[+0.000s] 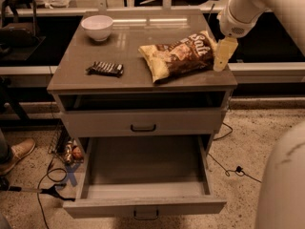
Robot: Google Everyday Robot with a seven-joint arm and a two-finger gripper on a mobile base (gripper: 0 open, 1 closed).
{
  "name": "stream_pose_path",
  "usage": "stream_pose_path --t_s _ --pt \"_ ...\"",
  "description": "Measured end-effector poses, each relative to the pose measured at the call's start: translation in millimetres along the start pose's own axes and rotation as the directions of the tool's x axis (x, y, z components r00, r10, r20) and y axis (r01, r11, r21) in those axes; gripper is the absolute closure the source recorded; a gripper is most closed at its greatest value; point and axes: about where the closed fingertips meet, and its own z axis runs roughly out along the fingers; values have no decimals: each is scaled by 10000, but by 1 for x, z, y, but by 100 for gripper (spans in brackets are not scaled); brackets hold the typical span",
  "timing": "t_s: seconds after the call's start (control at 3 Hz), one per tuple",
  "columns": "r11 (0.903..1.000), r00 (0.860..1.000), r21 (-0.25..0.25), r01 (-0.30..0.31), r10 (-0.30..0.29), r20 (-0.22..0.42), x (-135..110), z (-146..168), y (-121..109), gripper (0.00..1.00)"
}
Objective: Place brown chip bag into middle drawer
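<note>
The brown chip bag lies flat on the right half of the grey cabinet top, with pale yellow ends and white lettering. The middle drawer is pulled out wide below, its deep box bare inside, with a small dark handle on its front. My gripper hangs from the white arm at the upper right, pointing down, right beside the bag's right end near the cabinet's right edge.
A white bowl stands at the back left of the top. A small dark snack bar lies at the front left. The upper handled front is closed. Cables and a shoe lie on the floor at left.
</note>
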Motion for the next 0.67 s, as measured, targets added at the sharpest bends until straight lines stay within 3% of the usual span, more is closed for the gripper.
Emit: stream_pose_path --t_s 0.67 --pt "9979 9973 -110 638 -634 370 -30 42 -23 1"
